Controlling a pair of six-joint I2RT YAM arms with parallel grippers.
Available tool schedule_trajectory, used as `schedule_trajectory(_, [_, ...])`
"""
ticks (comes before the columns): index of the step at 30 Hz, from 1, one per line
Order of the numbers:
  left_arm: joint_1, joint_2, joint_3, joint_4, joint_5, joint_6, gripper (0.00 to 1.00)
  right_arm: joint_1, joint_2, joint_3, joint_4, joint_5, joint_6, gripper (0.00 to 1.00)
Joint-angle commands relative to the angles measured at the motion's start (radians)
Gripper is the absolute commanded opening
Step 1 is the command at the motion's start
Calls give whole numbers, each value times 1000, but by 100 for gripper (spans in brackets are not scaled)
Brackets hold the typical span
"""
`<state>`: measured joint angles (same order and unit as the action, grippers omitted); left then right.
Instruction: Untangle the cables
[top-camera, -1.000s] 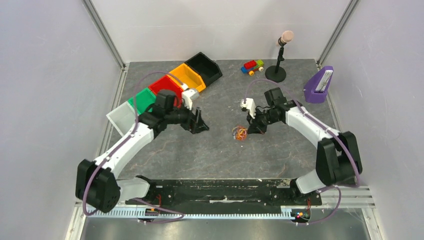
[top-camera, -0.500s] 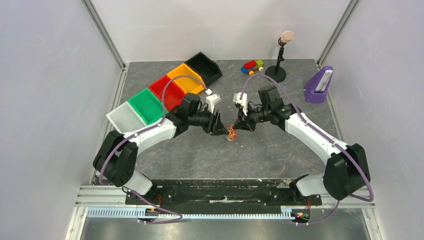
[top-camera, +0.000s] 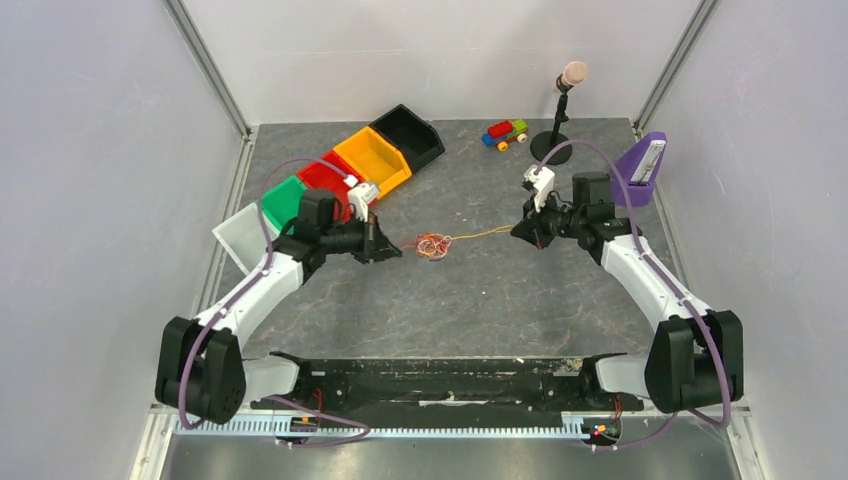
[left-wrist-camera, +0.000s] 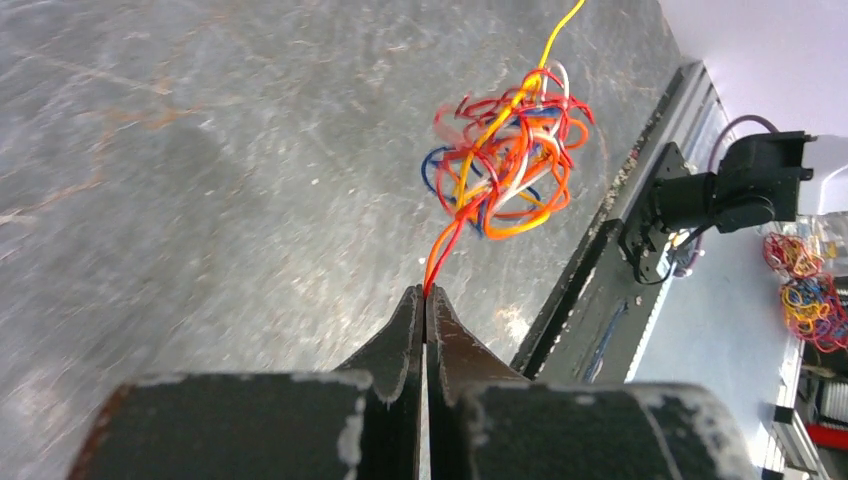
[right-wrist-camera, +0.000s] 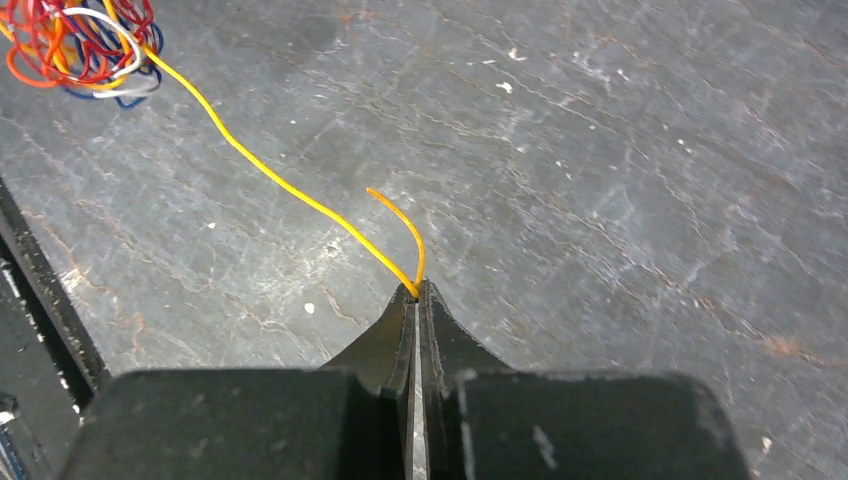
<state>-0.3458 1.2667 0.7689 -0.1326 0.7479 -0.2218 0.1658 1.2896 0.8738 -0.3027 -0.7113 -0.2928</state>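
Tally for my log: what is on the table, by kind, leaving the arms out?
storage bins: 5 (white, green, red, orange, black)
cable tangle: 1
toy truck: 1
microphone on stand: 1
purple holder: 1
Total: 9

**Grey table with bins, a toy and a stand**

The table (top-camera: 470, 300) is a dark grey, stone-like slab with pale scratches. Beyond and behind the left fingers (top-camera: 383, 247) stands a slanted row of bins (top-camera: 380, 155) in white, green, red, orange and black. Well beyond the right fingers (top-camera: 524, 230) are a toy car (top-camera: 505, 133) of coloured blocks and a microphone stand (top-camera: 552, 148). A purple holder (top-camera: 637, 172) stands behind these fingers, near the right wall. Between both pairs of fingers are the cables (top-camera: 432, 245); whether they touch the slab I cannot tell.
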Motion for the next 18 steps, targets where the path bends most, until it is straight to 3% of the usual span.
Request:
schedule_trajectory(1, [92,-65,-6,-161,38,148,2,-40,-6,-2,25,56,0,0])
schedule_trajectory(9, [194,-100,-5,-256,-21,235,2,-158,43,5,-40,127,-65,0])
schedule_trajectory(13, [271,-96,-35,-319,-49,338,2,-284,72,4,-83,151,-136,0])
schedule_trajectory(18, [274,-54,-26,-281,-3,314,2,-321,99,-31,-103,182,-190,0])
